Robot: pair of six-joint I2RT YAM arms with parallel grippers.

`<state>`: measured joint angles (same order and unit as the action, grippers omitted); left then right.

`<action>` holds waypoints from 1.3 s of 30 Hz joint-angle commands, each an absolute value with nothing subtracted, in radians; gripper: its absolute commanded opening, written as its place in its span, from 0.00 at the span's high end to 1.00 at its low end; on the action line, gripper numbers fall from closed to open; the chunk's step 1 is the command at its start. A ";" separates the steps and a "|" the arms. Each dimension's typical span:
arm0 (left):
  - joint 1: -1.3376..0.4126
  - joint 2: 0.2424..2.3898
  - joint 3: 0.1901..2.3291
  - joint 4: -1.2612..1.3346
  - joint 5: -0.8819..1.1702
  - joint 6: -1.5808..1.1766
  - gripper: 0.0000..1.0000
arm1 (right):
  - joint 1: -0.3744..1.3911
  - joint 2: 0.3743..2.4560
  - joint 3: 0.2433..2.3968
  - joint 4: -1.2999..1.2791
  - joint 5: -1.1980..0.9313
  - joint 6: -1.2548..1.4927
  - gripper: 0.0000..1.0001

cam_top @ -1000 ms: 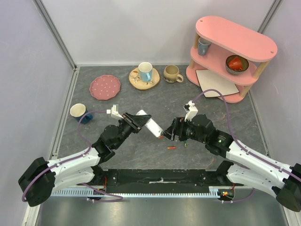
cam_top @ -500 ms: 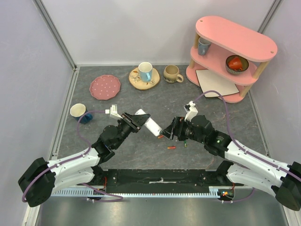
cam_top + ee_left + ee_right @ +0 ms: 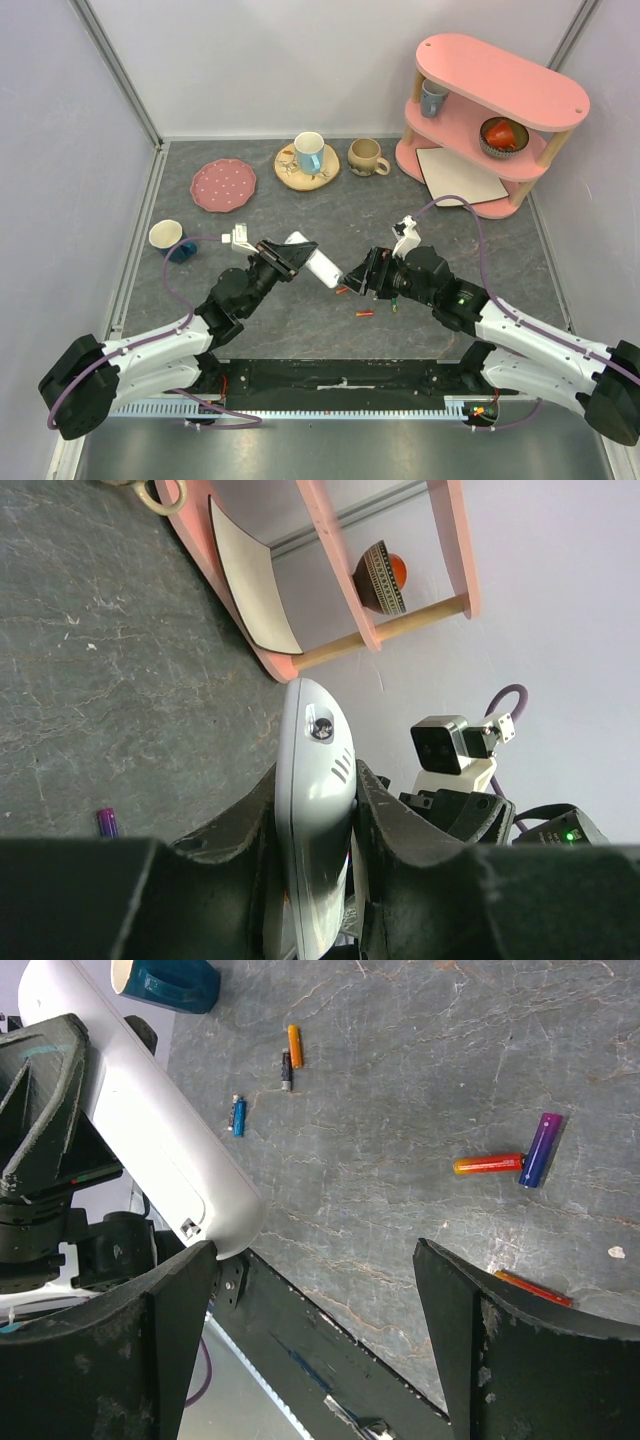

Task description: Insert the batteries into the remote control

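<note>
Grey bench [image 3: 330, 215] carries loose batteries [image 3: 488, 1164]; left pincer [image 3: 290, 256] pinches the remote [image 3: 318, 265] above it, right pincer [image 3: 312, 1260] stands spread just beside the remote's end.

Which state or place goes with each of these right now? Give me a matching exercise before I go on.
Things:
1. remote control
2. right gripper
3. purple battery
4. patterned bowl

States:
A. lying on the table beside an orange-red battery
B. on the middle tier of the pink shelf
C. clamped in the left gripper
D. open, holding nothing

Pairs: 1-C, 2-D, 3-A, 4-B
</note>
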<state>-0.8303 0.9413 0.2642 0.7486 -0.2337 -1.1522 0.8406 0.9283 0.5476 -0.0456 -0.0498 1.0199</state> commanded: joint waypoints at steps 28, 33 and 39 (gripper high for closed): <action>-0.859 0.983 0.265 0.882 -0.164 -1.117 0.98 | 0.828 0.954 0.551 0.090 -0.011 1.065 0.10; -0.870 0.993 0.262 0.893 -0.161 -1.124 0.98 | 0.819 0.971 0.569 0.094 -0.023 1.049 0.11; -0.871 0.971 0.262 0.848 -0.205 -1.106 0.98 | 0.821 0.945 0.589 0.080 -0.021 1.037 0.11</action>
